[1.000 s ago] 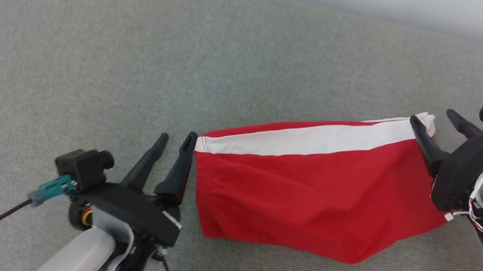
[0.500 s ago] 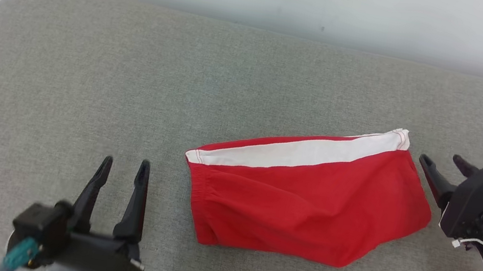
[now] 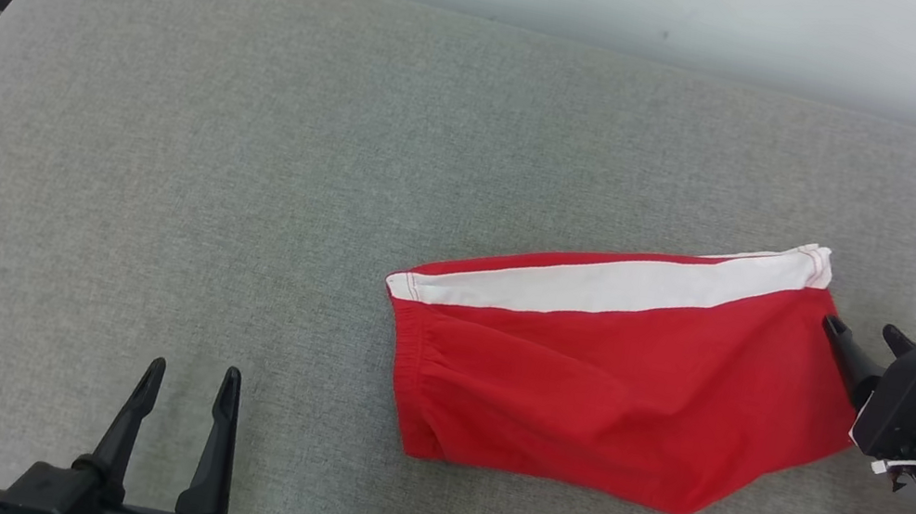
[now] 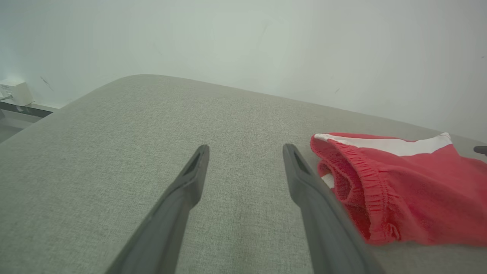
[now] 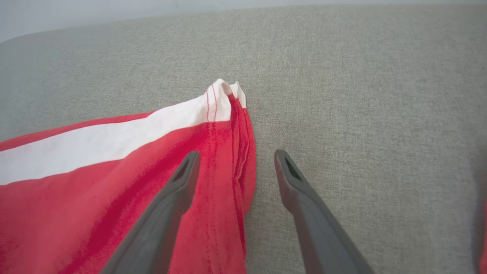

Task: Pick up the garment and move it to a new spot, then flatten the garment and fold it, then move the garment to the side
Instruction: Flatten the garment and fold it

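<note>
Beside the open right jaws lies the garment (image 3: 615, 379), ungripped.

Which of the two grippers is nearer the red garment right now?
The right gripper: one of its fingers reaches the hemmed end of the red garment, while the left gripper sits apart, with bare grey cushion between.

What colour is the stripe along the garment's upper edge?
White, on the red garment; the stripe shows best in the head view.
</note>
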